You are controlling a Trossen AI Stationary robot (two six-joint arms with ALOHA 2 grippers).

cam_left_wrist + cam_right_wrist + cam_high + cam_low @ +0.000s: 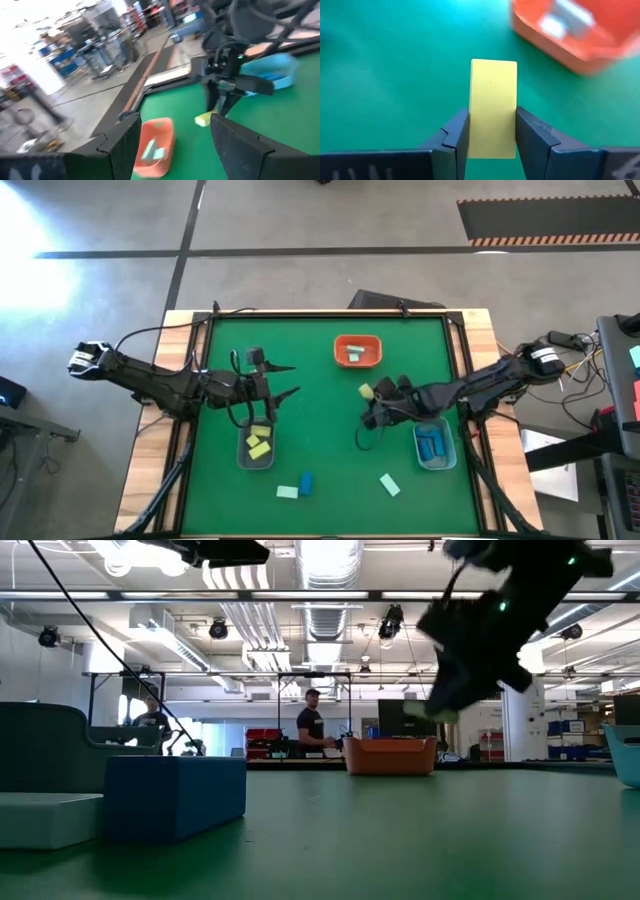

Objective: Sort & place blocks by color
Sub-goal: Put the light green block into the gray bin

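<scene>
A yellow block is held between the two dark fingers of the right gripper, which press on its two long sides. In the high view this block is near the middle of the green table, a little toward the right, and in the low view the gripper hangs above the table surface, so the block is lifted and not resting on the mat. The orange tray is close to it, toward the far edge of the table, and it contains pale mint green blocks.

Beside the right arm, nearer the right edge, stands a clear bluish bin with blue blocks inside. On the left side, a clear grey bin holds three yellow blocks.

Three blocks lie loose on the table near the front edge: a pale mint green block touching or just beside a blue block, and another mint green block apart from them, more to the right. In the low view the blue block and the mint one appear very near the camera.

The left gripper is over the table just beyond the grey bin, its fingers spread wide and holding nothing.
</scene>
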